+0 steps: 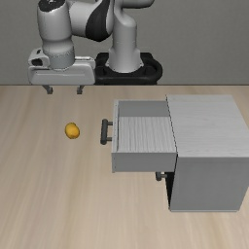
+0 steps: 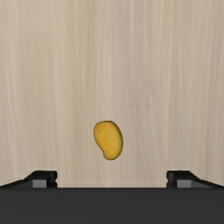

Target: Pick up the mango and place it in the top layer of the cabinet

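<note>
Gripper hangs above the table, jaws spread wide, nothing in them. Mango lies loose on the wood, forward of the hand and well apart from it. In the wrist view the mango sits roughly centred between the fingertips. Cabinet stands at the exterior view's right with its top drawer pulled out and the drawer handle near the mango.

Risks as I judge them:
- Mango is small and rounded, lying skewed to the finger line — an off-centre close could squirt or roll it away.
- Descend too far and the tips jam into the table. Stop too high and they pinch only the crown, so it slips in transit.
- Handle is close — a wide-open finger may clip it on approach.
- A low carry could hit the drawer's front wall, and a high release may bounce the mango out.
</note>
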